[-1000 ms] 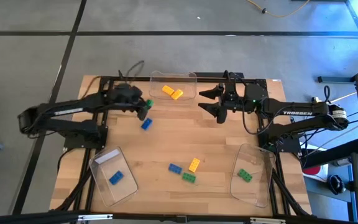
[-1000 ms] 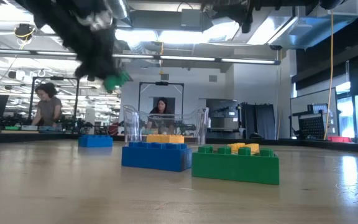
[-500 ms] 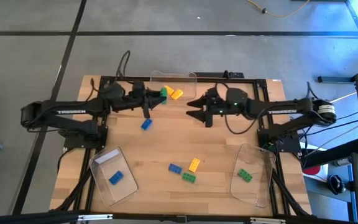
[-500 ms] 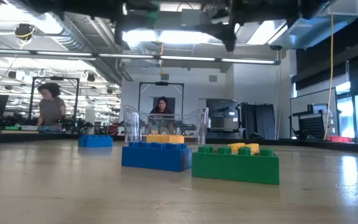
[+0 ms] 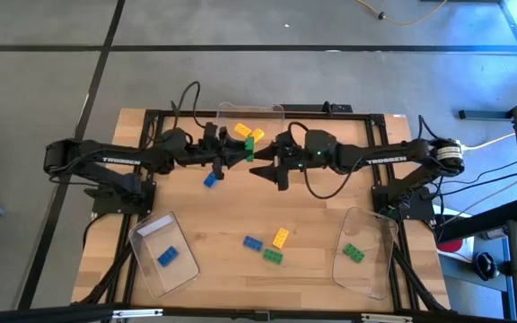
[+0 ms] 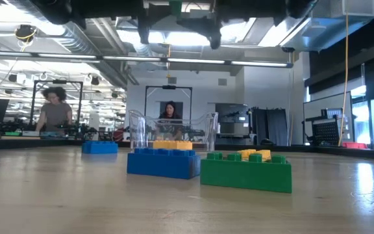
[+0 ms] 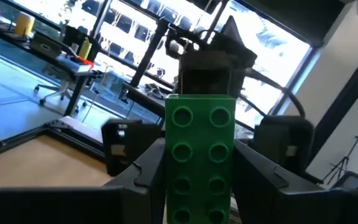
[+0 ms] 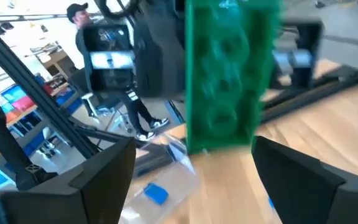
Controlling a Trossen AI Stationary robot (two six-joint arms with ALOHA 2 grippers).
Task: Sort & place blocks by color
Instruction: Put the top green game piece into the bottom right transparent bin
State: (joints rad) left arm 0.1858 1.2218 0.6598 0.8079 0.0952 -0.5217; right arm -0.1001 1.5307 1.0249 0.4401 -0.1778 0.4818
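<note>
Light wooden slatted tabletop (image 5: 240,211) on a black metal frame, grey floor w/ dark seam lines around it. Both arms meet above the far-centre of the table. The left gripper (image 5: 240,152) is clamped on a small green studded plastic brick (image 5: 249,150), held in the air; the left wrist view shows the brick (image 7: 199,155) upright btwn the two dark fingers (image 7: 138,177). The right gripper (image 5: 266,164) faces it w/ fingers spread apart, not yet on either side of the green brick (image 8: 229,74), not touching it as far as can be seen.

Just behind the handoff, a clear plastic tray at the far edge (image 5: 276,111) holds two yellow-orange bricks (image 5: 249,133). Clear tray near-left (image 5: 142,235) holds one blue brick (image 5: 167,257). Clear tray near-right (image 5: 380,269) holds one green brick (image 5: 354,253). Loose on the wood: a blue brick (image 5: 210,179) below the left gripper, and near the front-centre a blue brick (image 5: 252,242), a yellow-orange brick (image 5: 281,237) and a green brick (image 5: 272,257) close together.

Low view: the front blue (image 6: 163,162) and green (image 6: 247,170) bricks sit side by side. Beyond is an open workshop w/ ceiling strip lights (image 6: 174,60), and two people (image 6: 54,117) at benches far back.
</note>
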